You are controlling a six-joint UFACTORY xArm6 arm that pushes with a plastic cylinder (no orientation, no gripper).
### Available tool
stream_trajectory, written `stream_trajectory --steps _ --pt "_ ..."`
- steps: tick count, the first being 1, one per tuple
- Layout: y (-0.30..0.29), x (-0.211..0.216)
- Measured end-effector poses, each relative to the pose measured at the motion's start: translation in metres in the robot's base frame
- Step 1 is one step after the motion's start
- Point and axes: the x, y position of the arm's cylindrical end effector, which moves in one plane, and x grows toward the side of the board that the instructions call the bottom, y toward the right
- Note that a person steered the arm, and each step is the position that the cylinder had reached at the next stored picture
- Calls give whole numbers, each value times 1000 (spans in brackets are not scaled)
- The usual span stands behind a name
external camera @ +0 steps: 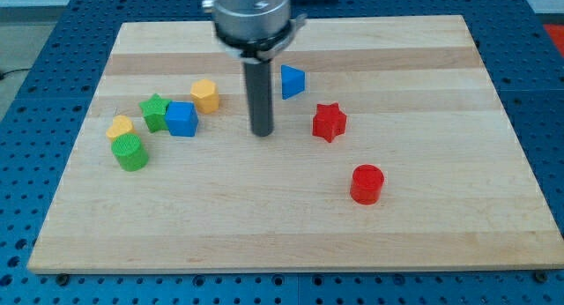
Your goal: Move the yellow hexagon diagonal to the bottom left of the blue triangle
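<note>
The yellow hexagon (204,94) sits on the board left of centre, near the view's top. The blue triangle (292,81) lies to its right, a little higher. My tip (263,132) stands between them, lower than both, to the right of the hexagon and below-left of the triangle. It touches neither block. The rod rises from the tip to the arm's grey body at the view's top.
A blue cube (181,119) and a green star (155,112) sit just below-left of the hexagon. A small yellow block (120,127) and a green cylinder (130,152) lie further left. A red star (329,122) and a red cylinder (367,183) lie right of my tip.
</note>
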Motion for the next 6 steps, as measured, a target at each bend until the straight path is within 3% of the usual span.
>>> stream_trajectory --steps 1,5,6 --pt "-15 20" --pt "-18 20" --pt "-17 2"
